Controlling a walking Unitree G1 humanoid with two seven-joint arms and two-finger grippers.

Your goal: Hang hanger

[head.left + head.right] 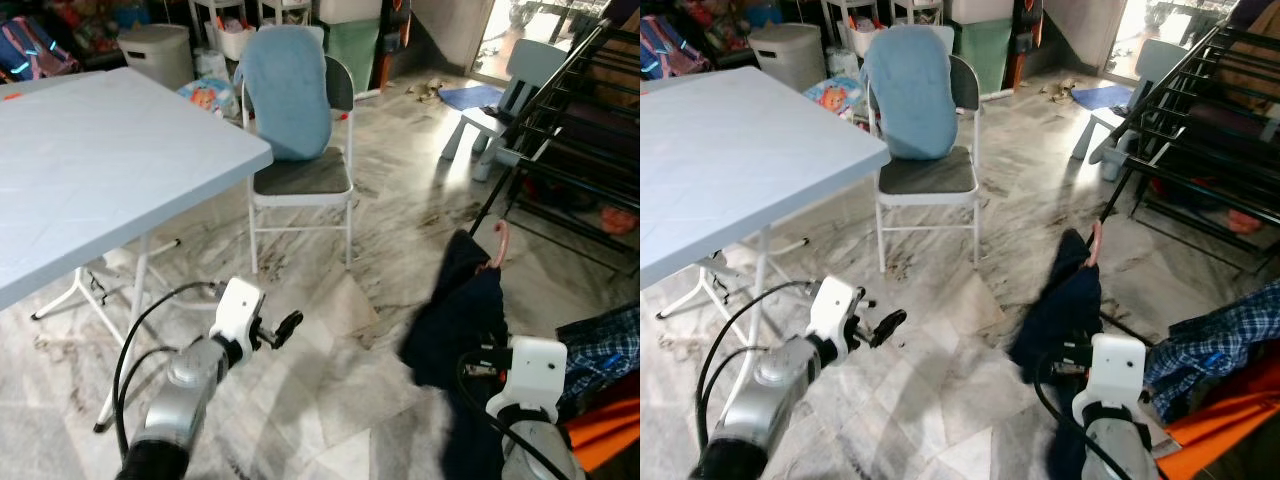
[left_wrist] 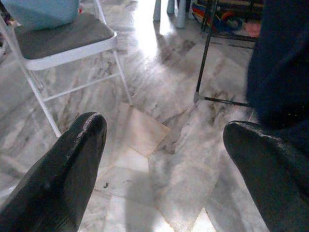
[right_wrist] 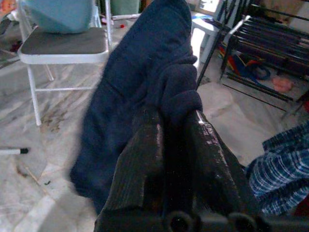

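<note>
The right gripper (image 3: pixel 176 145) is holding its jaws clenched on a fold of a dark navy garment (image 1: pixel 455 320), which is draping from a pink hanger (image 1: pixel 499 243) whose hook is poking up above the cloth. The bundle is hanging low over the marble floor (image 1: pixel 330 350), near the black drying rack (image 1: pixel 570 130) on the robot's right. The left gripper (image 2: pixel 164 159) is hovering with its jaws released and nothing between them, out in front of the white worktop (image 1: pixel 100 160) and well apart from the garment. Behind it, a folding chair (image 1: pixel 300 180) is carrying a light blue cloth (image 1: pixel 290 90).

The garment is looking soft and limp, likely to slide and swing, so it is giving little control over the hanger inside. The hanger itself is probably light and stiff; taking hold near its neck, just below the hook, would be steadying it best for catching a rack bar.
</note>
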